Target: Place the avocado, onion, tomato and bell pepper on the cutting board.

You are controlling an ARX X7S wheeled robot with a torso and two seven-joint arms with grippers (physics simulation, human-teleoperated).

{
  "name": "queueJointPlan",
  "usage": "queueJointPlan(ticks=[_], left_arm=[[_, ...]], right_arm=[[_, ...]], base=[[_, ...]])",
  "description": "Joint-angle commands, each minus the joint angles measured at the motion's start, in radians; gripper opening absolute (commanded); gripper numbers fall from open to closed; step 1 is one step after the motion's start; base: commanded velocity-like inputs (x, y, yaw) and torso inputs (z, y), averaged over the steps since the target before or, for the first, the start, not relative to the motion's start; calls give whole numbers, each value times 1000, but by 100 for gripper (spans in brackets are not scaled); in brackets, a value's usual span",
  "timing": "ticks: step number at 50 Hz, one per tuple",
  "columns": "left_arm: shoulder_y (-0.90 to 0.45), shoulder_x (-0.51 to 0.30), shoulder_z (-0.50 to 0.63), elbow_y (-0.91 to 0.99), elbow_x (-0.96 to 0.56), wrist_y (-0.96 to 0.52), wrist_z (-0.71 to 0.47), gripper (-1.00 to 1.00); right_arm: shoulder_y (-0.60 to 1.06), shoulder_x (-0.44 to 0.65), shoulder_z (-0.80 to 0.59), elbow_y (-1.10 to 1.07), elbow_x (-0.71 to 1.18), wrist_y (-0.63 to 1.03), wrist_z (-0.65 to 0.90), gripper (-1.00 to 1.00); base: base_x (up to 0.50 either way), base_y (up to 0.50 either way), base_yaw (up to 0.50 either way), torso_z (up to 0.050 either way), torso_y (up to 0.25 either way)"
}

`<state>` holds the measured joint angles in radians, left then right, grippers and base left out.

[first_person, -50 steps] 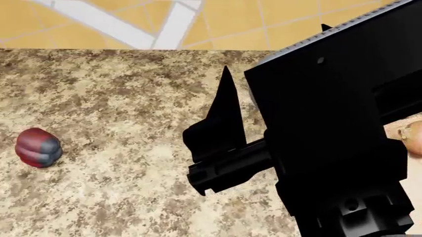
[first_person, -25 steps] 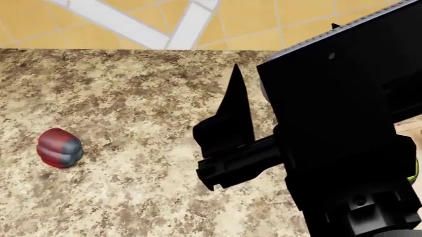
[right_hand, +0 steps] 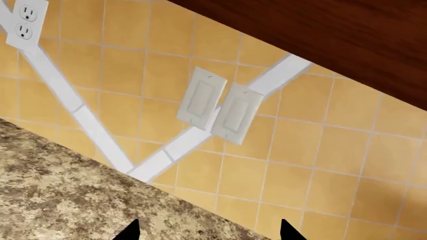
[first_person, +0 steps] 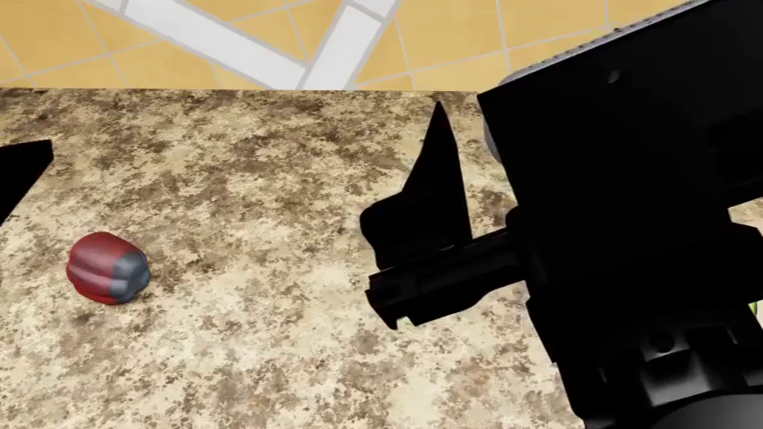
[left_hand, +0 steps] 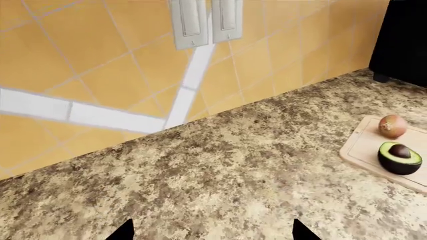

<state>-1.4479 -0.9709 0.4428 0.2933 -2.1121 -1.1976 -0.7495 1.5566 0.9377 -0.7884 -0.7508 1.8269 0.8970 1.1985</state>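
Observation:
The bell pepper (first_person: 107,268), dull red with grey-blue patches, lies alone on the speckled counter at the head view's left. A dark tip of my left gripper (first_person: 21,174) shows at that view's left edge, apart from the pepper. In the left wrist view the onion (left_hand: 393,126) and the halved avocado (left_hand: 400,158) rest on the pale cutting board (left_hand: 363,147). My left gripper (left_hand: 212,235) is open over bare counter. My right gripper (right_hand: 210,234) is open too, nothing between its tips, facing the tiled wall. The tomato is out of view.
My right arm (first_person: 620,232) fills the head view's right side and hides the counter behind it; one pointed finger (first_person: 433,170) sticks up. Wall switches (right_hand: 217,107) and an outlet (right_hand: 25,22) sit on the orange backsplash. A black appliance (left_hand: 407,40) stands past the board.
The pepper has slid right in the head view as the view shifted. A left gripper tip has come in at the left edge. The onion at the right edge is now hidden.

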Motion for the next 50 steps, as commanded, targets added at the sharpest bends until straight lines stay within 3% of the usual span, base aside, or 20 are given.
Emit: queueJointPlan(ticks=[1, 21, 35, 50], left_arm=[[-53, 30, 123, -92, -77, -47, -52, 100], [-58, 43, 216, -126, -87, -69, -120, 100], [-14, 116, 197, -221, 277, -116, 126, 100], [51, 150, 235, -255, 458, -62, 242, 100]], right_arm=[[-26, 11, 3, -9, -21, -13, -7, 100], [-55, 45, 19, -36, -24, -41, -8, 100], [-52, 49, 19, -37, -18, -38, -10, 100], [-65, 57, 22, -44, -23, -47, -12, 100]], base=[[0, 0, 0, 0, 0], [0, 0, 0, 0, 0], [0, 0, 0, 0, 0], [0, 0, 0, 0, 0]])
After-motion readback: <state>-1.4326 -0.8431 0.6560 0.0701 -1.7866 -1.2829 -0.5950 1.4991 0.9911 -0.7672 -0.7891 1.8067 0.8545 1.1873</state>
